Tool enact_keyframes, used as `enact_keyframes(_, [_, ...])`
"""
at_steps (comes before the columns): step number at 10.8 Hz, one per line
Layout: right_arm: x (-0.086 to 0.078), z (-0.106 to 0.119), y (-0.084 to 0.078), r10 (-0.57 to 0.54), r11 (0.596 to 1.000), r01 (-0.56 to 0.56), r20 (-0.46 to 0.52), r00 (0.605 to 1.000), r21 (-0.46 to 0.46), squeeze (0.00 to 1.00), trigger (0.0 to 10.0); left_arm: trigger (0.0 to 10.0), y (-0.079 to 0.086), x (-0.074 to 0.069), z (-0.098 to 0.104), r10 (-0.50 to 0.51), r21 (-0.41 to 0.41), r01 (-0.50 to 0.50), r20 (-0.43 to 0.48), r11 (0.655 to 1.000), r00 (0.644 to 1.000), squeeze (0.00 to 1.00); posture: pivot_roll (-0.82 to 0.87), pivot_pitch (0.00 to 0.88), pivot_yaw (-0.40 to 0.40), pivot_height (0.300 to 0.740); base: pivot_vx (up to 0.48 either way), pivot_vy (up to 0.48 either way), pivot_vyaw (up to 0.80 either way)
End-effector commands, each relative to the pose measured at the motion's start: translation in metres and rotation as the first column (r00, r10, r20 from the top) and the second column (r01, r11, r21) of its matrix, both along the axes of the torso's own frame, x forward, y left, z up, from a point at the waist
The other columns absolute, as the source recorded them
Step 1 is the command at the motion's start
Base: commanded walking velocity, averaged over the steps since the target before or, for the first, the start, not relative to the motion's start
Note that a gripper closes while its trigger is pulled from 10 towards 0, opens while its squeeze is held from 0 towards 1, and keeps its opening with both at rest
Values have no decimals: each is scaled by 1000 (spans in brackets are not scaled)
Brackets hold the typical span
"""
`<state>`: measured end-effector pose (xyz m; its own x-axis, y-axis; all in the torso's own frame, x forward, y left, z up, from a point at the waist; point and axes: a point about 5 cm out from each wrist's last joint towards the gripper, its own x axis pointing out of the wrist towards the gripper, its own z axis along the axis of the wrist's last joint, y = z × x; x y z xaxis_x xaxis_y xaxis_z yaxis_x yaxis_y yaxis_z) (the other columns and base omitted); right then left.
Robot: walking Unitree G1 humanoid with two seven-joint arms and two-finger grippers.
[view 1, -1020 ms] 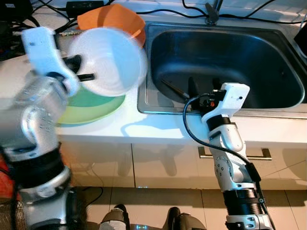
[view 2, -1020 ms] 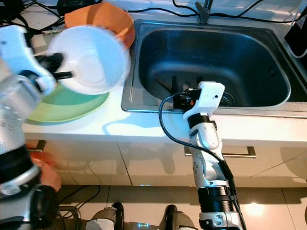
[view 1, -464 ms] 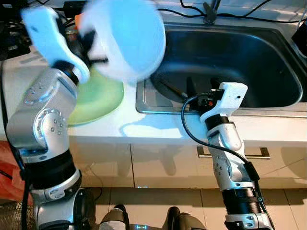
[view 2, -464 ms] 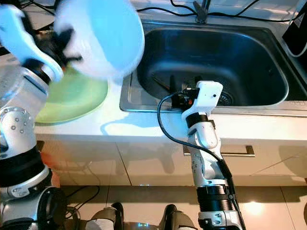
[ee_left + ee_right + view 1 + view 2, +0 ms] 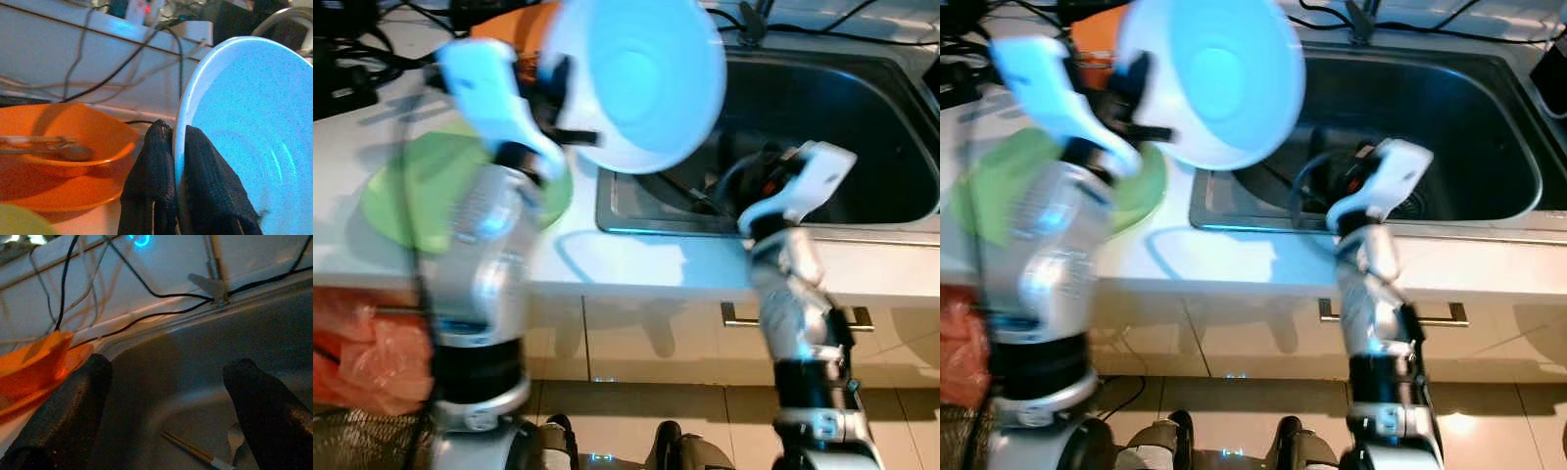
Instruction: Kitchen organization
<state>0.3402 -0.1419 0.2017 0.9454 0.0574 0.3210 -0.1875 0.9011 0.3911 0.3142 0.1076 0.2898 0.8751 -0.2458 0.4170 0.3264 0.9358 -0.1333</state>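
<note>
A white bowl (image 5: 636, 78) hangs tilted on its side in the air, above the left rim of the steel sink (image 5: 871, 117). My left gripper (image 5: 177, 134) is shut on the bowl's rim, one black finger inside and one outside. Behind it on the counter are a green plate (image 5: 421, 191) and an orange bowl (image 5: 63, 142) holding some utensils. My right gripper (image 5: 166, 382) reaches into the sink with its fingers (image 5: 73, 411) wide apart and nothing between them. The head views are blurred.
Chopsticks (image 5: 190, 448) and a fork lie on the sink bottom. The faucet (image 5: 215, 284) stands at the sink's far rim, with black cables along the back wall. Cabinet drawers with a handle (image 5: 793, 318) are below the counter. An orange bag (image 5: 362, 352) sits low on the left.
My left arm has carried the white bowl rightward, from over the green plate to over the sink's left rim. The right arm has leaned slightly. The view has blurred.
</note>
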Motion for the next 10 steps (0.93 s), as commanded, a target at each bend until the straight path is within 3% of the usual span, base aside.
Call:
enact_keyframes(1, [0,-2,-5,-9,1000,9,-17,1000,28,0,10000,10000,-3,-2,2,-1,-6,1,46,1000,999,0,175,166,-28,740,0,0,0])
enact_keyframes(5, [3,-1,-19,-21,998,24,-34,999,64,0,10000,10000,-13,-1,-2,51,47,-58,134,997,990,0,171,162,-26,740,0,0,0])
enact_keyframes(9, [6,19,-32,32,982,-31,-1,999,186,0,10000,10000,-33,3,-15,50,44,-57,139,997,989,0,152,160,-27,740,0,0,0])
enact_keyframes(10, [4,25,-38,59,965,-62,18,998,255,0,10000,10000,-37,3,-19,48,53,-57,144,997,988,0,149,156,-25,740,0,0,0])
